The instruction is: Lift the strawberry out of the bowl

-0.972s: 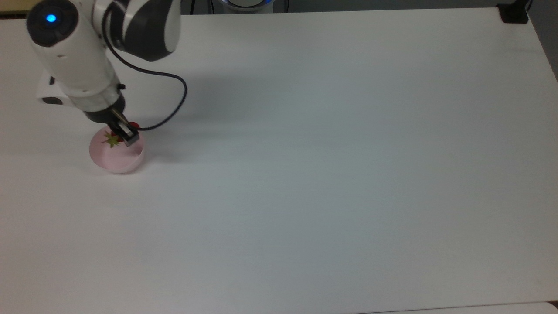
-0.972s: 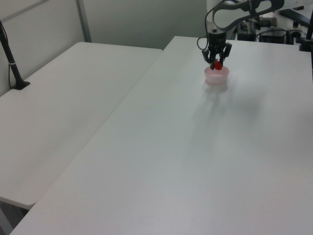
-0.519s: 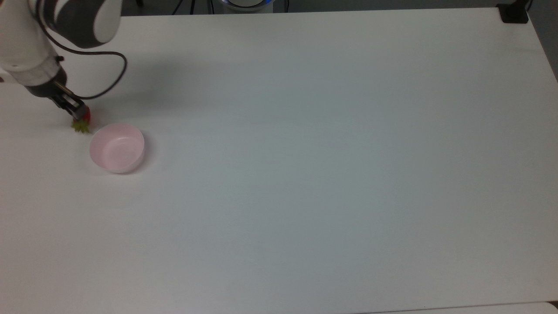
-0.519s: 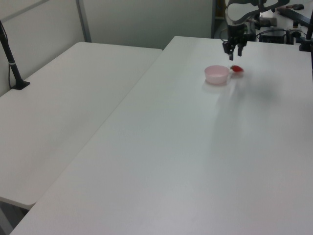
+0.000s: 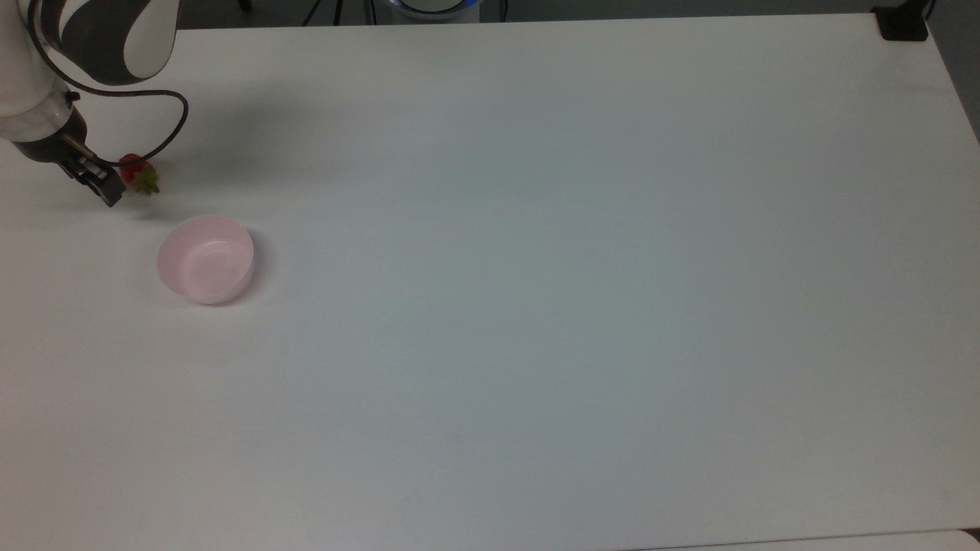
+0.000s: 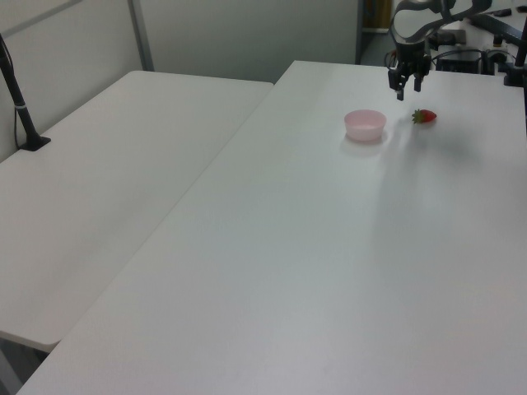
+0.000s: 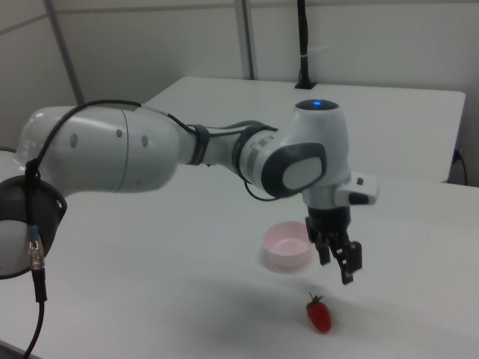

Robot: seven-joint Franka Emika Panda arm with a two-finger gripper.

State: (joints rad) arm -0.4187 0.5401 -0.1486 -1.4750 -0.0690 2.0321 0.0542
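Observation:
The strawberry lies on its side on the white table, outside the bowl, red with its green cap toward the top view's right. The pale pink bowl stands upright with nothing in it, a short way from the fruit. My gripper hangs above the table beside the strawberry, open, with nothing between its fingers. In the right view it hovers just above and behind the fruit, apart from it.
The arm's black cable loops over the table near the strawberry. A black clamp sits at the top view's far right corner. A second white table with a black post adjoins on the left view's left.
The gripper lifted the strawberry out of the bowl, carried it toward the top view's upper left, and let go. The fruit now rests on the table and the gripper has opened.

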